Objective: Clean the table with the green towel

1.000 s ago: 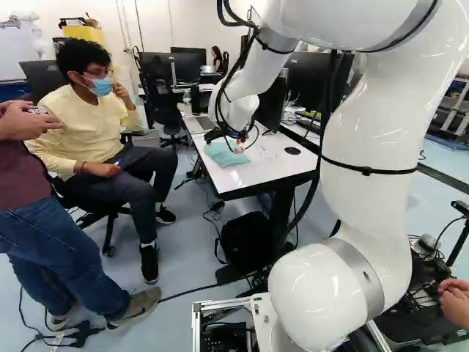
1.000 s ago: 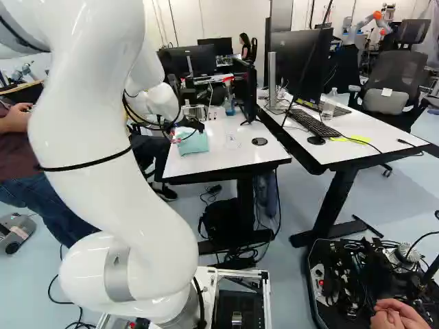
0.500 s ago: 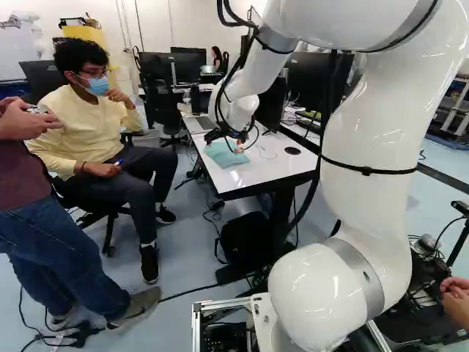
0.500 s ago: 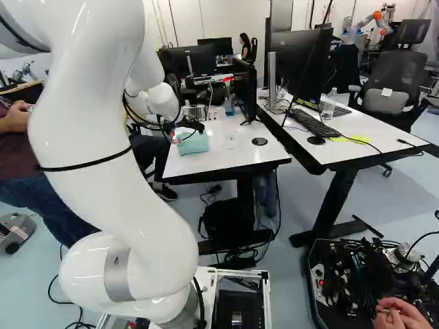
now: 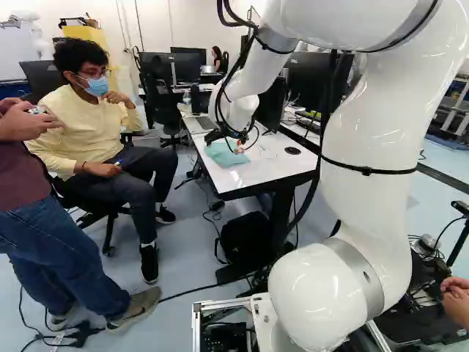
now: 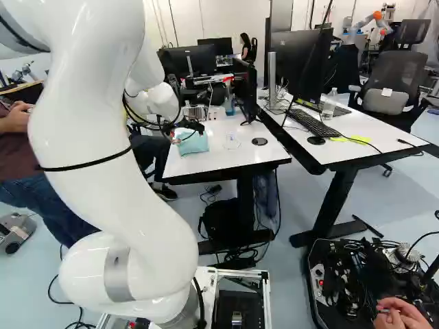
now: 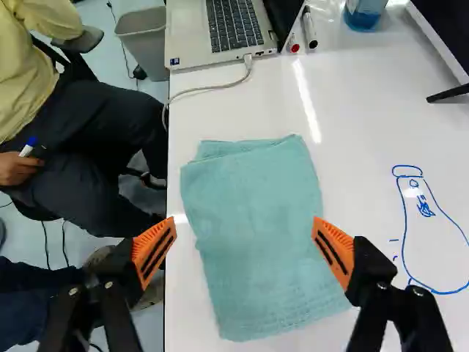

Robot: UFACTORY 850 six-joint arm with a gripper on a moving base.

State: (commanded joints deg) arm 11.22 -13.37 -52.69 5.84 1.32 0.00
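At the table's edge my gripper (image 5: 238, 138) hangs over the green towel (image 5: 226, 154); the right base view shows the towel (image 6: 193, 142) too. In the wrist view the gripper (image 7: 243, 249) is open, its orange pads wide apart on either side of the towel (image 7: 256, 220), which lies folded flat on the white table (image 7: 352, 147) below. No cloth is pinched between the fingers. A blue marker drawing (image 7: 432, 227) is on the table beside the towel.
Ahead of the towel stand a laptop (image 7: 220, 29), two markers (image 7: 309, 28) and a spray bottle (image 6: 229, 100). A monitor (image 6: 248, 89) stands on the table. A seated person (image 5: 88, 139) is close beside the table's edge. Another robot (image 6: 370, 24) is far back.
The gripper has shifted slightly over the towel, with small changes in its tilt. The base and the towel have not visibly moved.
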